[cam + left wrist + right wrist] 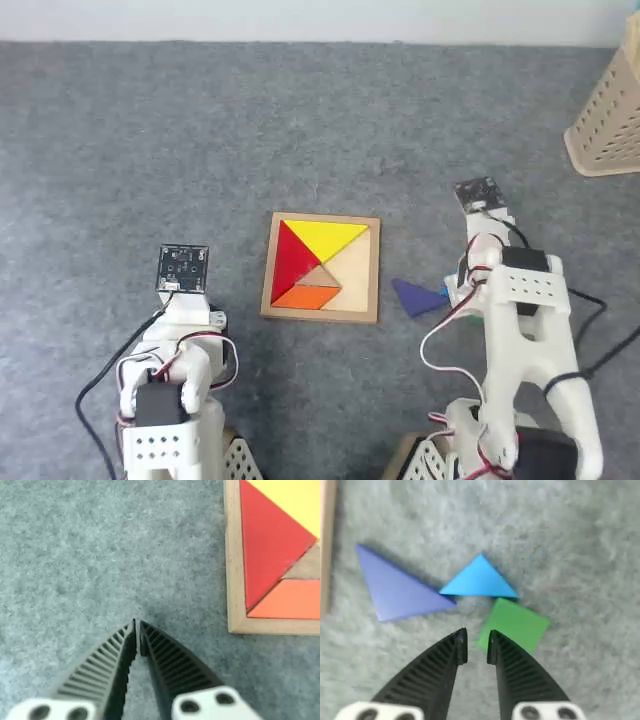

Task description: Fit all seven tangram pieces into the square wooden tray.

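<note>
The square wooden tray (372, 268) lies mid-table holding a yellow triangle (325, 238), a red triangle (289, 261), an orange piece (305, 296) and a small tan triangle (320, 276). To its right on the carpet lie a purple triangle (417, 296) (395, 587), a light blue triangle (479, 578) and a green square (514, 624), close together. My right gripper (477, 639) hovers just above them, slightly open and holding nothing, one fingertip at the green square's edge. My left gripper (137, 627) is shut and holds nothing, over bare carpet left of the tray's near corner (235, 622).
A beige slotted basket (610, 105) stands at the far right back edge. Grey carpet covers the table. The left arm (178, 340) sits left of the tray and the right arm (520, 310) right of it, with cables trailing beside both.
</note>
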`<state>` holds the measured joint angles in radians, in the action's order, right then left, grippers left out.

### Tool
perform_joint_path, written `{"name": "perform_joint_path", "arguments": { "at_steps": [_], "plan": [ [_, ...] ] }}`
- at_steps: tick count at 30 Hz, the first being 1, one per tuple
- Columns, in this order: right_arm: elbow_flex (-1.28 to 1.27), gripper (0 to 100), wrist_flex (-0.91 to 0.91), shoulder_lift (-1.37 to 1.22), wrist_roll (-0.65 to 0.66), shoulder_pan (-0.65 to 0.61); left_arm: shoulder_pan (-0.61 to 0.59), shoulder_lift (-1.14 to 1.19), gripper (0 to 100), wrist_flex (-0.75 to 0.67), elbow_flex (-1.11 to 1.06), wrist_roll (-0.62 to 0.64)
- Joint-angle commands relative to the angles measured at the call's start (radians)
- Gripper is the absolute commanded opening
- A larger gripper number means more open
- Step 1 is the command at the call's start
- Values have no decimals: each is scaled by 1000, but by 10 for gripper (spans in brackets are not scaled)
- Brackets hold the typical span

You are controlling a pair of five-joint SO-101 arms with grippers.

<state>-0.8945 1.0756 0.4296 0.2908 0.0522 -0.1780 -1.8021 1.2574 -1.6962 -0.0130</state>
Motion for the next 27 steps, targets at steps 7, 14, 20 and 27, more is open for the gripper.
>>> {"name": "perform_joint_path", "arguments": {
  "at_steps": [7,14,20,27],
  "plan": [
    [84,247,-41,-97,-118,-5,-2,-17,12,5,12,9],
    [137,249,-68,-220,-169,21,-2,-17,12,5,12,9],
    [193,247,-81,-344,-161,45,-2,-17,12,5,12,9],
    [196,237,-108,-401,-161,50,-2,-17,12,5,12,9]
  ]
}}
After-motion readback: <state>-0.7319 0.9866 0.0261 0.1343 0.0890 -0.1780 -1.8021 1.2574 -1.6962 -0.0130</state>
